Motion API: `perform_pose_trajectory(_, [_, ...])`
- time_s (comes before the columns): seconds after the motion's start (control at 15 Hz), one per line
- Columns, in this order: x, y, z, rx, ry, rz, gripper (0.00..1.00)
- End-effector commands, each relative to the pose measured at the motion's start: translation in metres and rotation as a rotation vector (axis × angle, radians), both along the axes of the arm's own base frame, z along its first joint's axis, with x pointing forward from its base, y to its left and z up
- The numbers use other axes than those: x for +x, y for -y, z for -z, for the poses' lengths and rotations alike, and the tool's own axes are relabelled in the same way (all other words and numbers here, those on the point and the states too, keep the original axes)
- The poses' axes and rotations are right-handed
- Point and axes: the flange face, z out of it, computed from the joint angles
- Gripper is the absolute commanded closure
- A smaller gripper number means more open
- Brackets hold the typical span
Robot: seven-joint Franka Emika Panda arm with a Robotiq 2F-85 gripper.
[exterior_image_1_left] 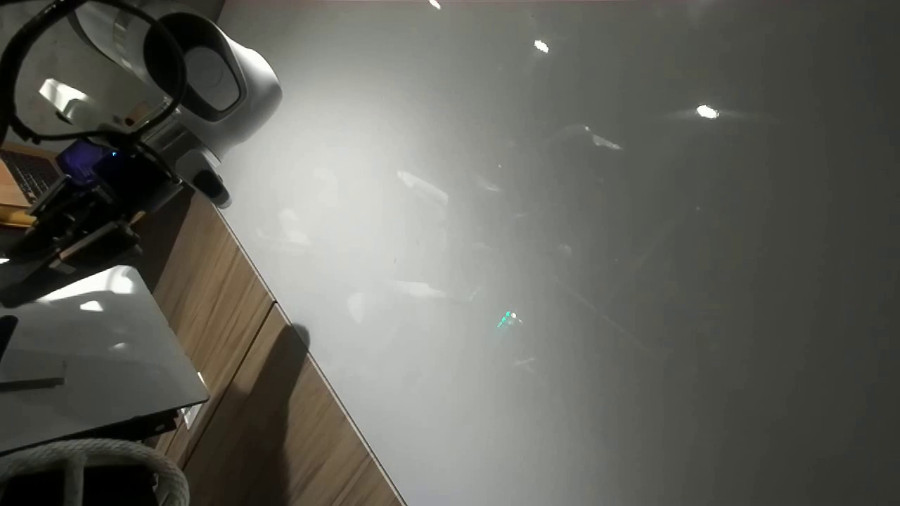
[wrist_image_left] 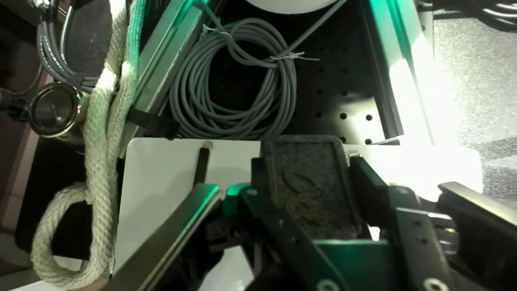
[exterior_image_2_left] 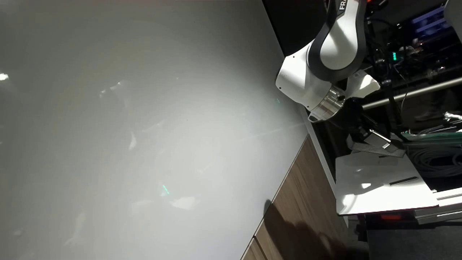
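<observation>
A dark grey felt-like block [wrist_image_left: 311,186] with rounded corners and curved marks on its face sits between the two fingers of my gripper [wrist_image_left: 307,165] in the wrist view. Both fingers lie against its long sides. In an exterior view the block [exterior_image_2_left: 377,148] shows beneath the gripper [exterior_image_2_left: 382,140], at the edge of a white flat tray [exterior_image_2_left: 386,191]. I cannot tell whether the block touches the tray. A dark thin bar [exterior_image_2_left: 403,181] lies on the tray and also shows in the wrist view [wrist_image_left: 202,165]. In an exterior view the gripper [exterior_image_1_left: 49,253] is dark and its fingertips are hard to make out.
A large glossy white board [exterior_image_1_left: 562,246] fills much of both exterior views, with wood panels [exterior_image_1_left: 225,281] along its lower edge. A thick white rope [wrist_image_left: 99,182] hangs beside the tray. A grey cable coil [wrist_image_left: 190,93] lies beyond it. A laptop [exterior_image_1_left: 31,172] stands behind the gripper.
</observation>
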Motion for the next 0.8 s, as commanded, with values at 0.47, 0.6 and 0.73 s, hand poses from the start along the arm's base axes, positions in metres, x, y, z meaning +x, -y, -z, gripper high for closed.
perform_pose_trajectory(0.47, [0.012,0.001,0.0,0.025,-0.01,0.01,0.0])
perform_pose_trajectory(0.6, [0.015,-0.01,-0.013,0.028,0.094,-0.022,0.0])
perform_pose_trajectory(0.73, [0.016,-0.028,-0.028,0.026,0.208,-0.076,0.0])
